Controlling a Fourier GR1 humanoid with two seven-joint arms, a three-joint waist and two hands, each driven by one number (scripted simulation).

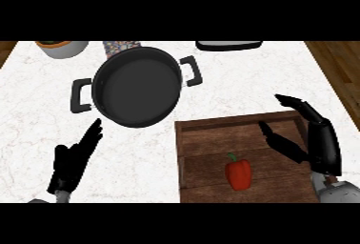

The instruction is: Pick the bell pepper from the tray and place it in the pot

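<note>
1. I am holding my right hand [321,145] open at the right of the scene. Its fingers are bent, curving over toward the far left and its thumb is spreading out to the left. It is gripping nothing.
2. That hand is hanging over the right side of the wooden tray [211,138], and the thumb is showing above the tray's boards. I cannot tell whether it is touching the wood.
3. The bell pepper [239,174] is lying in the tray, toward the near side and about midway across. It is red, with its green stem pointing far. It is sitting nearer than my thumb and to its left, apart from it.
4. I am holding my left hand [70,164] open as well, at the near left over the white counter [42,109]. Its fingers are pointing straight toward the far side and slightly right, and nothing is in it.
5. The black pot [137,86], with a handle on each side, is sitting on the counter beyond the tray. Its near rim is coming close to the tray's far left corner. The pepper is lying well apart from it.
6. Along the far edge, a grey bowl [62,47] with something orange inside is standing at the left. A patterned thing [121,45] is showing just behind the pot, and a dark flat thing [228,45] is lying farther right.
</note>
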